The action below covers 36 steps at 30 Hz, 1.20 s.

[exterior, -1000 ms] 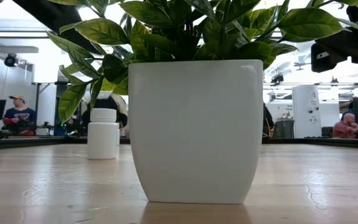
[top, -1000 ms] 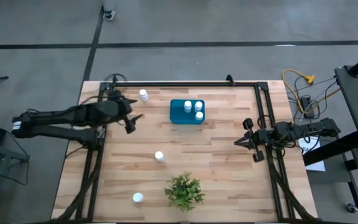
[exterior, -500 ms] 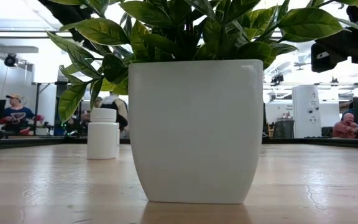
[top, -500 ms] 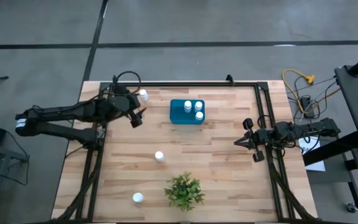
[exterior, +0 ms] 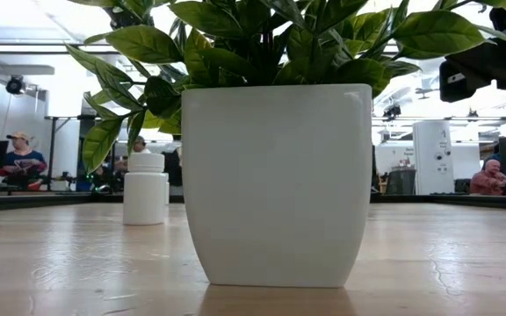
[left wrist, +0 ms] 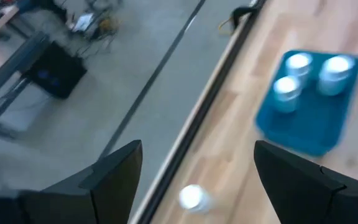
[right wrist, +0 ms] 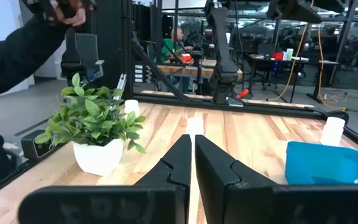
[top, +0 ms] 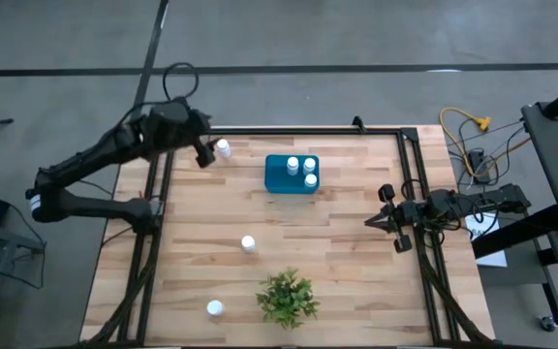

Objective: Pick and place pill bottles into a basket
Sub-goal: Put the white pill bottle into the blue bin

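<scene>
Three white pill bottles stand upright in the teal basket [top: 281, 175] [left wrist: 316, 127] near the table's far edge. Another pill bottle [top: 223, 148] [left wrist: 191, 197] stands on its base by the far left corner. My left gripper [top: 203, 152] [left wrist: 197, 145] hovers open just left of it and above it, touching nothing. Two more bottles stand on the table, one at mid-table [top: 248, 243] and one near the front edge [top: 215, 308] [exterior: 145, 188]. My right gripper [top: 374, 222] [right wrist: 192, 155] rests shut at the right edge, empty.
A potted green plant [top: 287, 297] [exterior: 275, 184] stands near the front edge, right of the front bottle. A black frame rail [top: 289, 130] runs along the far edge and down both sides. People sit in the room beyond the table.
My left gripper has risen and swung toward the table's far left corner, from beside the basket's left side to a spot next to the far left bottle. It has stayed open. No bottle has moved.
</scene>
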Tool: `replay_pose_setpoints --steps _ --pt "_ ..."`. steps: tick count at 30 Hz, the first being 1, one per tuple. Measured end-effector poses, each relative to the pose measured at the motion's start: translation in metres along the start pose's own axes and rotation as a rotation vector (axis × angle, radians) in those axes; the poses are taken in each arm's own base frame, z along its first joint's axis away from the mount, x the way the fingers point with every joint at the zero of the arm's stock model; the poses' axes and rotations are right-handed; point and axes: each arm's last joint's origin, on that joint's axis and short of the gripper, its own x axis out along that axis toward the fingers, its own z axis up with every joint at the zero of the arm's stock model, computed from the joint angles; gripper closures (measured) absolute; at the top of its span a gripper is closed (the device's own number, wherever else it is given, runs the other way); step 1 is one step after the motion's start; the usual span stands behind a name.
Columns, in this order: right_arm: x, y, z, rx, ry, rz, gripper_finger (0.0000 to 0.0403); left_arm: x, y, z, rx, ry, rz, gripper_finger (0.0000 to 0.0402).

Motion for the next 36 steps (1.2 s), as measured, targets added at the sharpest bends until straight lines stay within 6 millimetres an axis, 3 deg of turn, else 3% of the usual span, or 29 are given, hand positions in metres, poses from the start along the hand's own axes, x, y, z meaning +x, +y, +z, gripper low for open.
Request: replay_pose_setpoints --steps 7,15,20,25,36 --pt "0.000 0.000 0.000 -0.001 -0.001 0.001 0.0390 0.027 0.027 0.006 -0.032 0.126 0.022 0.0112" --pt "0.000 0.000 0.000 -0.002 0.000 0.000 0.0390 0.076 0.039 0.003 0.039 0.304 0.000 0.0112" --pt "0.000 0.000 0.000 -0.001 0.000 0.000 0.0390 0.096 0.050 0.004 0.021 0.367 -0.003 0.0112" --pt "0.000 0.000 0.000 -0.001 0.000 0.000 0.0390 0.104 0.068 0.008 -0.029 0.424 -0.086 0.0112" --pt "0.000 0.000 0.000 -0.001 0.000 0.000 0.0390 0.098 0.107 0.029 -0.144 0.511 -0.227 0.0112"
